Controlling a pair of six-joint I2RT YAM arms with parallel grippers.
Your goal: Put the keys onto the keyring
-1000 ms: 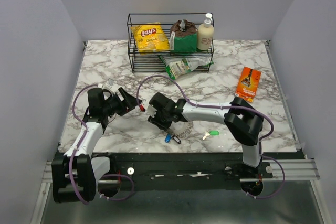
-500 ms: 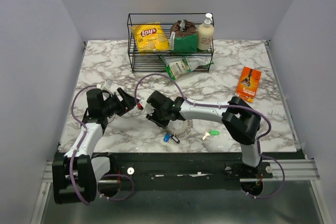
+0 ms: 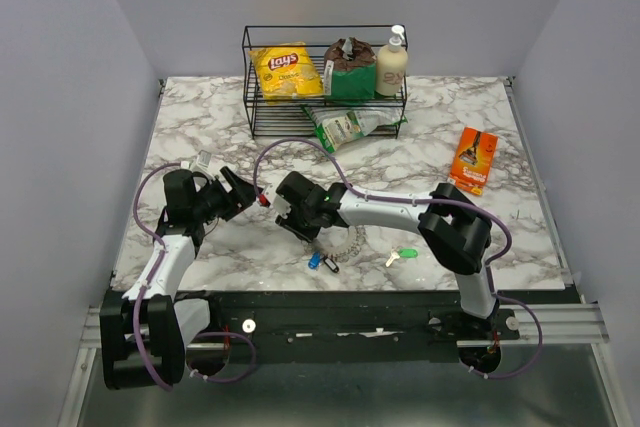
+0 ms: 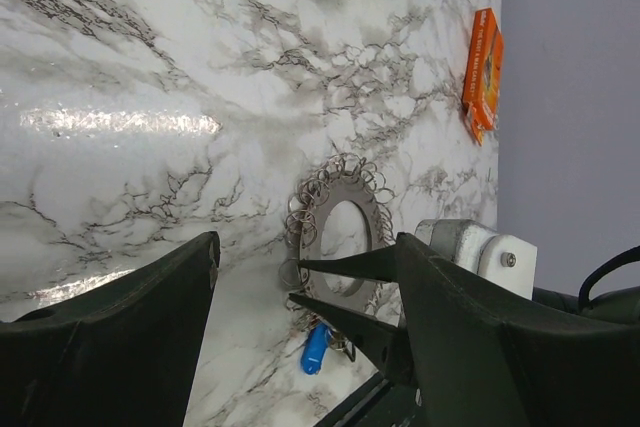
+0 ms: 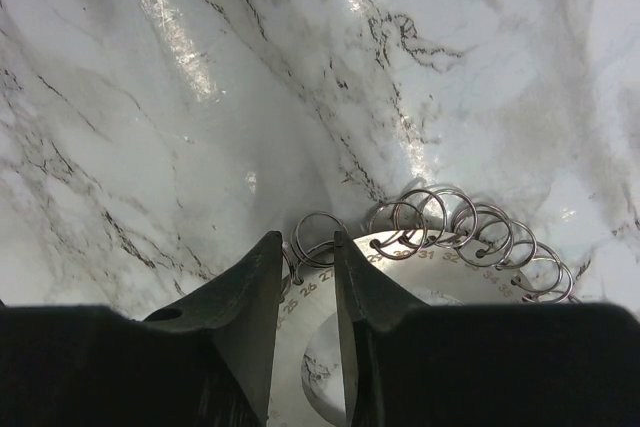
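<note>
Found right end effector [image 5: 307, 237] low on the marble tabletop [image 3: 420, 162], jaws part open over the rim of the keyring [image 5: 470, 232], its flat disc showing in the gap between the fingers. Logged keyring lying flat near the tabletop's front edge, left of centre, partly under that wrist. Noted left end effector [image 3: 243, 197] spread wide, gripping nothing, raised off the tabletop and aimed at the keyring from the left. Spotted blue key [image 3: 315, 260] on the tabletop just beside the keyring's front edge, green key [image 3: 405, 255] further right, apart from the ring. Could not identify a small red piece [image 3: 264, 200] at the left end effector's tip.
</note>
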